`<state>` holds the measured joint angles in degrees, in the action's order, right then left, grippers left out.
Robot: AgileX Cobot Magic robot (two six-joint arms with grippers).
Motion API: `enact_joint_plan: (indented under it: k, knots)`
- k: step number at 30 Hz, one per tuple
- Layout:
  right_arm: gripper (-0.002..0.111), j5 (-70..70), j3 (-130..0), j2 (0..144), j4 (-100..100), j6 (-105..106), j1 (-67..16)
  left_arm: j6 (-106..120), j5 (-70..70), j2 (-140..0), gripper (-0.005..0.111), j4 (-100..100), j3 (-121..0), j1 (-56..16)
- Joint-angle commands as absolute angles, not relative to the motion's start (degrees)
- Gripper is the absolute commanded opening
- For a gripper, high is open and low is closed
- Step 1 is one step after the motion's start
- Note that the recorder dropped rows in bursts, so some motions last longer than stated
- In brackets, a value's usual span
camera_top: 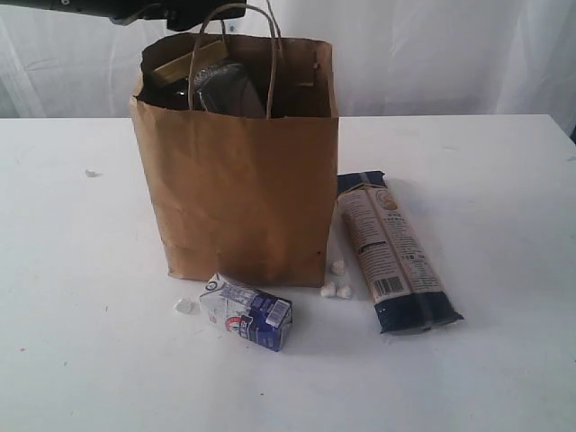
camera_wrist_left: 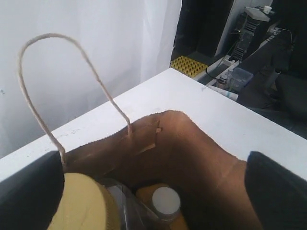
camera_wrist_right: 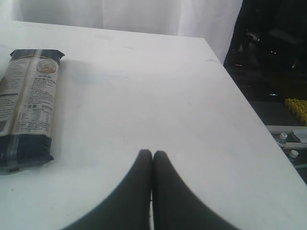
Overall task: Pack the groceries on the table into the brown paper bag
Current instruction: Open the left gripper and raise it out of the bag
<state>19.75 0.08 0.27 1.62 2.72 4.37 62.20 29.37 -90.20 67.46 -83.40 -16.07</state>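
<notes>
While the left pincer (camera_wrist_left: 153, 165) hangs over the mouth of the paper bag (camera_top: 236, 180) with its two dark fingers (camera_wrist_left: 29, 189) spread wide apart and nothing between them, the right pincer (camera_wrist_right: 152, 160) sits low over a bare stretch of the table (camera_top: 81, 360), its fingers pressed together on nothing.

Exterior view: the bag stands upright near the middle of the table, with the left arm (camera_top: 135, 11) just above its ragged rim. Two cord handles (camera_top: 236, 36) rise from the top. Inside, near the rim on the left, lie a jar with a gold lid (camera_top: 178, 65) and, touching it, a dark plastic-wrapped package, tilted.

Left wrist view: the gold lid shows beside one finger, and a yellow bottle with a white cap (camera_wrist_left: 165, 200) stands upright deeper in the bag. One handle loops up in front of a white curtain (camera_wrist_left: 120, 43).

Outside the bag: a long dark-blue noodle packet (camera_top: 391, 254) lies flat just beside the bag on the right of the exterior view, one end near the bag's far corner and the other towards the camera. It also appears in the right wrist view, well apart from the closed fingers. A small white-and-blue carton (camera_top: 247, 311) lies on its side in front of the bag, close to its base. Small white crumbs (camera_top: 335, 288) are scattered between the carton and the packet.
</notes>
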Motion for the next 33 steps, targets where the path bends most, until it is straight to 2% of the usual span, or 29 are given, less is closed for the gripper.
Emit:
enact_joint_plan:
  k: [1,7,14,19,23,25,33]
  knots:
    - [0.0,19.7,0.0,0.0,1.7,2.6,4.6,61.5,30.1,-89.9,0.105,68.7,-83.7,-16.1]
    - [0.0,19.7,0.0,0.0,1.7,2.6,4.6,61.4,31.2,-89.9,0.105,70.6,-84.2,-16.1]
    - [0.0,19.7,0.0,0.0,1.7,2.6,4.6,61.4,31.7,-87.0,0.105,70.6,-90.3,-16.1]
    - [0.0,19.7,0.0,0.0,1.7,2.6,4.6,61.4,30.3,-82.6,0.105,64.3,-93.5,-16.1]
    - [0.0,19.7,0.0,0.0,1.7,2.6,4.6,59.1,27.7,-79.3,0.105,45.3,-93.6,-16.1]
    - [0.0,19.7,0.0,0.0,1.7,2.6,4.6,50.2,28.7,-78.6,0.105,30.4,-93.6,-16.1]
    - [0.0,19.7,0.0,0.0,1.7,2.6,4.6,11.7,46.4,-81.6,0.105,-24.3,-91.7,-15.6]
